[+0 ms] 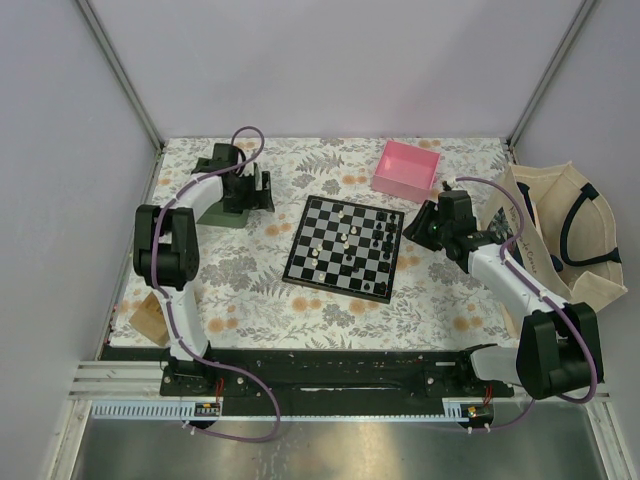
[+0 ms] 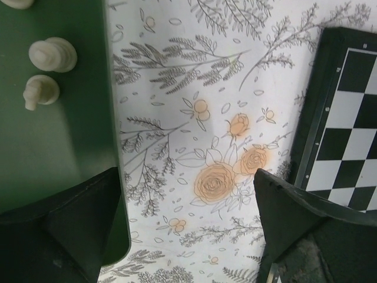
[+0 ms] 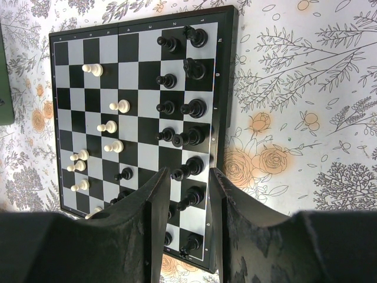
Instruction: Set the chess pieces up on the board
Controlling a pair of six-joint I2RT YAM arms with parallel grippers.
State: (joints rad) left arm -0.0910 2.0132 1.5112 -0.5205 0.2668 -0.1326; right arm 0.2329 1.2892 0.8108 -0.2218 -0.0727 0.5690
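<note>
The board (image 1: 345,248) lies mid-table, and in the right wrist view the board (image 3: 135,100) carries black chess pieces (image 3: 194,108) along its right columns and cream-white chess pieces (image 3: 121,106) scattered on its left half. My right gripper (image 1: 425,225) hovers just off the board's right edge. In its wrist view the right gripper (image 3: 188,172) stands partly open with nothing gripped; black pieces on the board show through the gap. My left gripper (image 1: 262,190) is by the green tray. The left gripper (image 2: 188,218) is wide open over bare cloth, and three white pieces (image 2: 53,54) lie in the tray.
The green tray (image 2: 53,147) sits left of the board, whose edge (image 2: 347,118) shows at the right of the left wrist view. A pink box (image 1: 408,168) stands at the back. A cream bag (image 1: 560,235) fills the right side. A brown card (image 1: 150,318) lies front left.
</note>
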